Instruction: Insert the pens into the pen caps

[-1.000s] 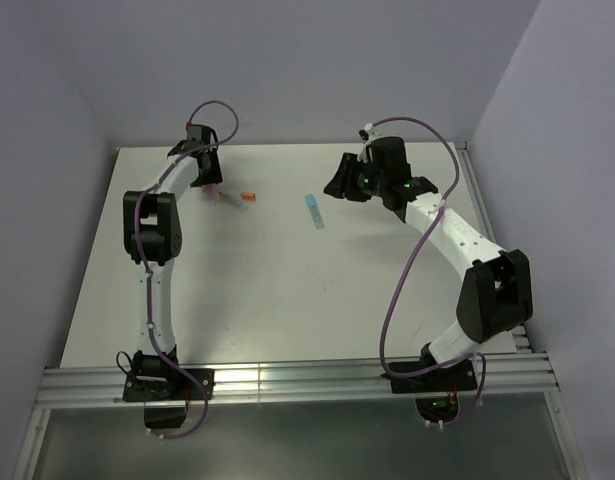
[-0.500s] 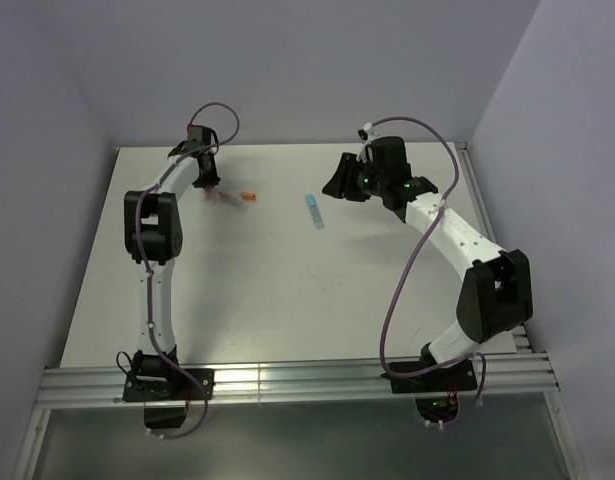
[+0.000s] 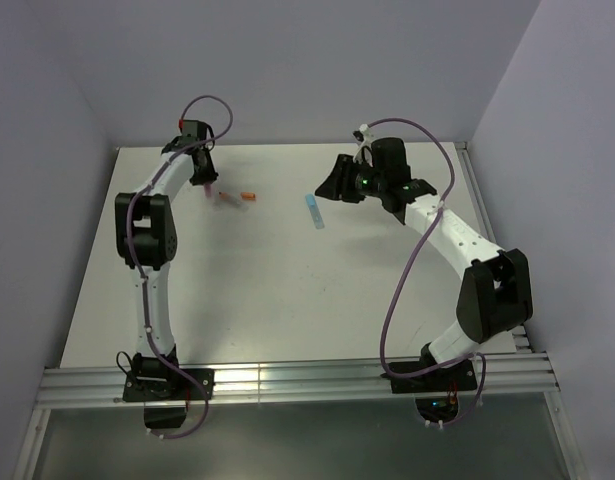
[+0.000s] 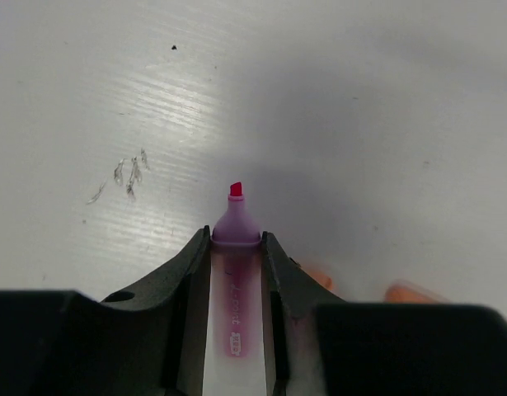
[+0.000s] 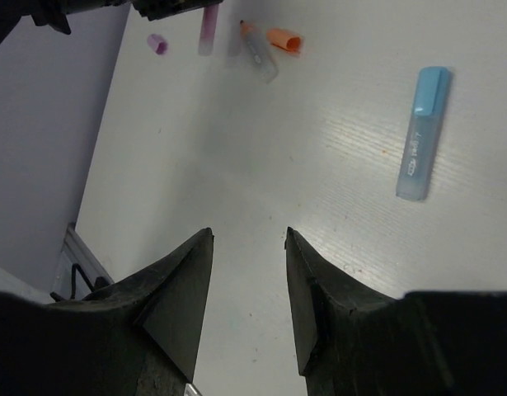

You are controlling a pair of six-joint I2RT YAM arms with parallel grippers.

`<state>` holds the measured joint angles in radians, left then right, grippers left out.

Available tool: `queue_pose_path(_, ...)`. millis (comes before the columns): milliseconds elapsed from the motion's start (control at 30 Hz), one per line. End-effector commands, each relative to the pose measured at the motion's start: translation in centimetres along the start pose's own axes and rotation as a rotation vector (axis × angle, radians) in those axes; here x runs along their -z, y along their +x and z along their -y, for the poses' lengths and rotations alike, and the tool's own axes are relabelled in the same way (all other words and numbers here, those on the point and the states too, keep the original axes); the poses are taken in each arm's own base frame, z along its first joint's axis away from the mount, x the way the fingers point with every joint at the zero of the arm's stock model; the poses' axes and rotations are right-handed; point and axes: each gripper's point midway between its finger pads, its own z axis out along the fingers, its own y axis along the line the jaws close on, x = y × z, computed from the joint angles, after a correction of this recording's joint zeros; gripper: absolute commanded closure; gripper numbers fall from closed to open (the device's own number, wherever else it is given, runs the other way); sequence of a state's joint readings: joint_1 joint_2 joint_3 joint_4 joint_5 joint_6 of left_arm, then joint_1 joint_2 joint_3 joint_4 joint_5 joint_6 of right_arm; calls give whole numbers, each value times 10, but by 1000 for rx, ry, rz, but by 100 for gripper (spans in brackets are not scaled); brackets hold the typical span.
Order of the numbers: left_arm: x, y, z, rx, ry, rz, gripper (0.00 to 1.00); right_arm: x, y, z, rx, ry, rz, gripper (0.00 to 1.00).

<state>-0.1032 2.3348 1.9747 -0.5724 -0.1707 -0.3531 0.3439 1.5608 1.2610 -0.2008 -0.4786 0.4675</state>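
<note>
My left gripper is shut on the pink pen, whose red tip points up and away from the table. In the top view this gripper is at the far left. The right wrist view shows the pink pen, a small pink cap lying left of it, the clear pen with orange tip and the orange cap. The light blue pen lies alone, one end opaque blue. My right gripper is open and empty above the table, near the blue pen.
The white table is walled by purple panels on the left, back and right. A metal rail runs along the near edge by the arm bases. Faint scuff marks are on the table left of the pink pen's tip.
My left gripper has closed on the pink pen and risen a little. My right gripper has edged slightly left toward the blue pen.
</note>
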Motion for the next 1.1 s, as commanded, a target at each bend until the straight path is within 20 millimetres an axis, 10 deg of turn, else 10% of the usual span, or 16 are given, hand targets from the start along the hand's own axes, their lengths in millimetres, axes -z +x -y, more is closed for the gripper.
queue_pose_path(0,78,-60,15,93,91,150,100,3,-9,-27,31,-127,28,51)
queue_pose_path(600,220,-5,71,211,382,210,100,-43,5,-99,50,-399,-1,44)
queue_pose_path(1067,254,23,127,212,481,211,100,-76,8,-116,0,-383,8,42)
